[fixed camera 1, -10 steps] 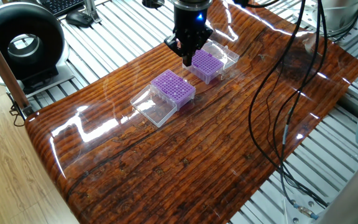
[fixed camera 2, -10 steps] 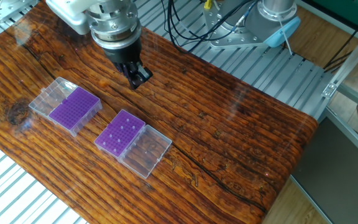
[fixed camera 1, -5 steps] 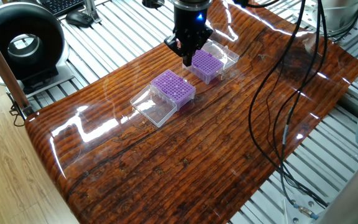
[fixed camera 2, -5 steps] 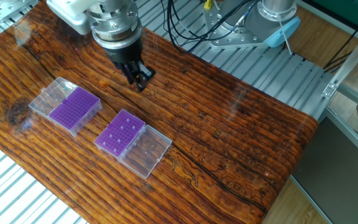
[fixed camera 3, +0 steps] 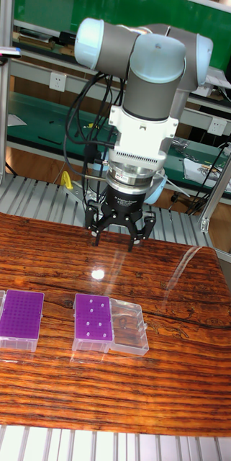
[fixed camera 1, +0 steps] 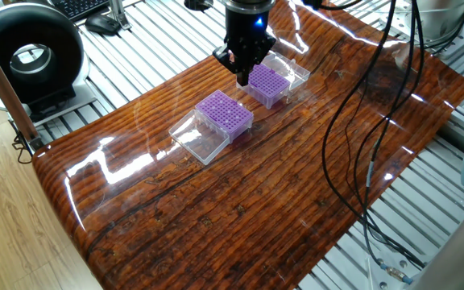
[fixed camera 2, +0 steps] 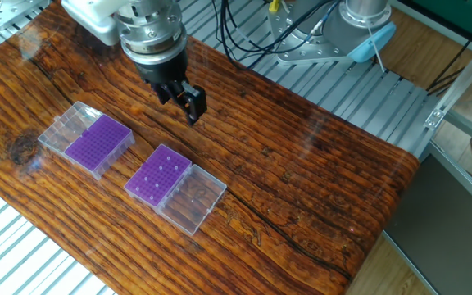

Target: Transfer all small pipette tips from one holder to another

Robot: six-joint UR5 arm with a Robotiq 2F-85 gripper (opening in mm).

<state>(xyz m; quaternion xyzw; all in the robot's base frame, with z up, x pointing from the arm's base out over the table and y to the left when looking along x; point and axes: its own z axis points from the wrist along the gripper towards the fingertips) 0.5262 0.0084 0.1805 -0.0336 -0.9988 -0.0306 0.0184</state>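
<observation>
Jaws spread wide and empty, the gripper (fixed camera 3: pixel 117 238) hovers behind two purple boxes; the right box (fixed camera 3: pixel 93 321) apparently holds few small pipette tips (fixed camera 2: pixel 161 174), demanding a centred, vertical descent.

Brightly and evenly lit from overhead, with white streaks of glare across the glossy counter (fixed camera 1: pixel 216 201) toward 8 o'clock and 12 o'clock in one fixed view, and a small round hotspot just below centre in the tall fixed view. Soft, faint shadows only. Sharp at centre throughout; slightly washed out at the pale upper corners of the other fixed view.
</observation>
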